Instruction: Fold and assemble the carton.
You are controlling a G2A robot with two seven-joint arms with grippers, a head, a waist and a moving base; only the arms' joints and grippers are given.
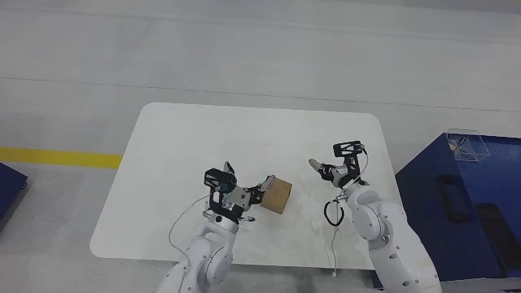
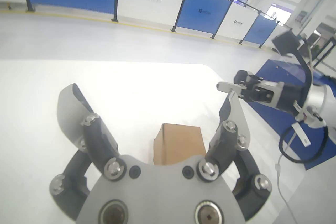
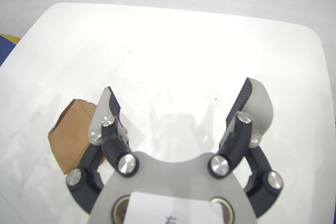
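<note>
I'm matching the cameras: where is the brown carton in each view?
Top view: carton on the table, just right of the left gripper.
Left wrist view: carton on the table, seen between the open fingers of the left gripper.
Right wrist view: carton beside the right gripper, partly behind one finger.
Shared landmark: the white table.

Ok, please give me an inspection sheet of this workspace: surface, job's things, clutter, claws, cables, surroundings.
surface: white table, rounded corners.
job's things: one brown carton, standing as a box near the table's front edge.
clutter: nothing seen.
claws: left claw open, empty, well above the table, carton outside its jaws; right claw open, empty, over bare table beside the carton.
cables: black loop and white cable hanging from the right arm.
surroundings: blue cabinet beside the table, yellow floor line, blue and white fence panels.
</note>
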